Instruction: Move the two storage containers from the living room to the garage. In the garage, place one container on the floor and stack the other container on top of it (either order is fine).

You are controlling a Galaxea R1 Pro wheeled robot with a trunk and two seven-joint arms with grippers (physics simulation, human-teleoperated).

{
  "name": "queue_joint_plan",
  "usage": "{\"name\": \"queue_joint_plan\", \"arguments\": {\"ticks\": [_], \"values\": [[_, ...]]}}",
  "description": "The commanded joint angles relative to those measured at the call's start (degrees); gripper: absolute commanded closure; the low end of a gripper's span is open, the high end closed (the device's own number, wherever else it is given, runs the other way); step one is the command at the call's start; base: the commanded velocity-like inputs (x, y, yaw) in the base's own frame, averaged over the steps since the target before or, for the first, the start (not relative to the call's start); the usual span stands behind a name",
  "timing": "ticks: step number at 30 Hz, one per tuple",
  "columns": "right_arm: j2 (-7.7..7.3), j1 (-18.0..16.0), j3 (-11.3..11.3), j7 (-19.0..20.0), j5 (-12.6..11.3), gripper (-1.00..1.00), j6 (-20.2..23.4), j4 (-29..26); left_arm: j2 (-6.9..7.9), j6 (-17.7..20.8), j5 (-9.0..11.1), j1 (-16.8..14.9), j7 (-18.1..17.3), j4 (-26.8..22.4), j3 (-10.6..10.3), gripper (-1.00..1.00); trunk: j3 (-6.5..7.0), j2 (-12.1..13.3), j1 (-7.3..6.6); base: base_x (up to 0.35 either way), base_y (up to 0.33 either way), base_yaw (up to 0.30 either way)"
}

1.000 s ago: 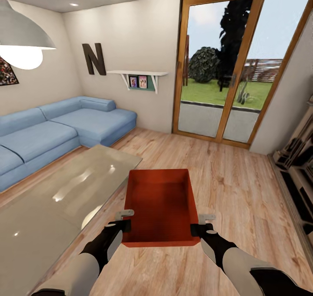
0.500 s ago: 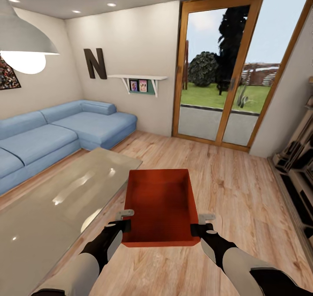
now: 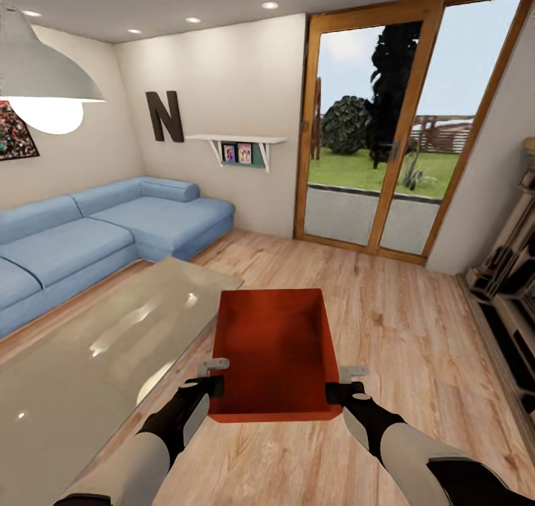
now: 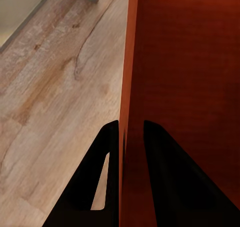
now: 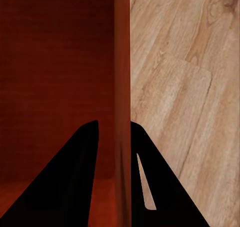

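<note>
I carry one storage container (image 3: 273,354) in front of me above the wood floor (image 3: 416,328), left gripper (image 3: 215,376) and right gripper (image 3: 340,384) each clamped on a side wall. My view has tipped up slightly; sofa (image 3: 111,227) and glass doors (image 3: 386,134) show I'm still in the living room.

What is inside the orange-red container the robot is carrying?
The storage container looks empty: bare walls and flat bottom. The near inner wall is hidden by its rim. The left gripper and right gripper clamp its side walls.

One storage container (image 3: 273,354); two grippers, left (image 3: 215,376) and right (image 3: 340,383); one sofa (image 3: 96,231); one coffee table (image 3: 89,357); two framed photos (image 3: 236,152).
</note>
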Motion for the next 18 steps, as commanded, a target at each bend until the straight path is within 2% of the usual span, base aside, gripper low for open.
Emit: {"name": "queue_joint_plan", "arguments": {"ticks": [1, 18], "values": [[0.03, -0.1, -1.9, -0.1, 0.3, 1.00, -0.1, -0.7, 1.24, 0.5, -0.3, 0.0, 1.5, 0.0, -0.6, 1.00, -0.01, -0.1, 0.02, 0.000, 0.000, 0.000], [0.03, -0.1, -1.9, -0.1, 0.3, 1.00, -0.1, -0.7, 1.23, 0.5, -0.4, 0.0, 1.5, 0.0, -0.6, 1.00, 1.56, -0.1, 0.02, 0.000, 0.000, 0.000]]}}
